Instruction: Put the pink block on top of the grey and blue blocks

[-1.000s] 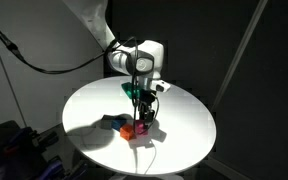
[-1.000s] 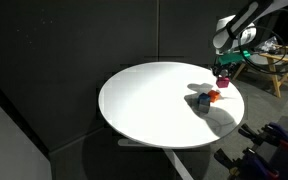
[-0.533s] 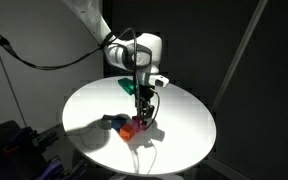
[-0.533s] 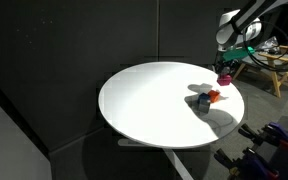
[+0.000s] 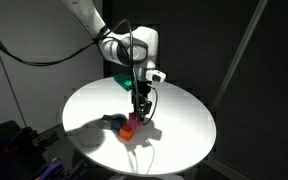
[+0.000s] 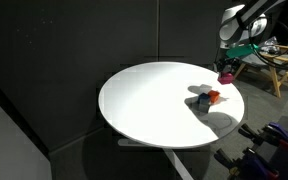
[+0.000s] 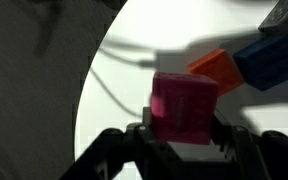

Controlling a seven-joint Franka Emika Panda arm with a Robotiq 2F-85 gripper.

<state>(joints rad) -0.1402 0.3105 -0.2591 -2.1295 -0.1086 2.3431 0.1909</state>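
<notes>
Looking down the wrist view, nearest thing first: the tool (image 7: 184,128) is clamped on the pink block (image 7: 184,105), a finger on each side, and the cube sits pretty square in the grip. In an exterior view the pink block (image 6: 225,76) hangs in the air, clear of the table (image 6: 144,110) and of the other cubes.

Just beyond it, up and to the right in the wrist view, is the orange cube (image 7: 216,70). Right beside that, further right, is the blue block (image 7: 271,62). A grey corner at the top right edge is probably the grey block (image 7: 282,14), but it's too cropped to be sure.

So the relation that matters, as I read it: the target pair lies ahead and off to the right of the tool, and lower, with the orange cube in between. My guess is the carry has to pass over or around orange without clipping it.

Count: one pink, one orange, one blue, one grey (barely seen), one tool.
</notes>
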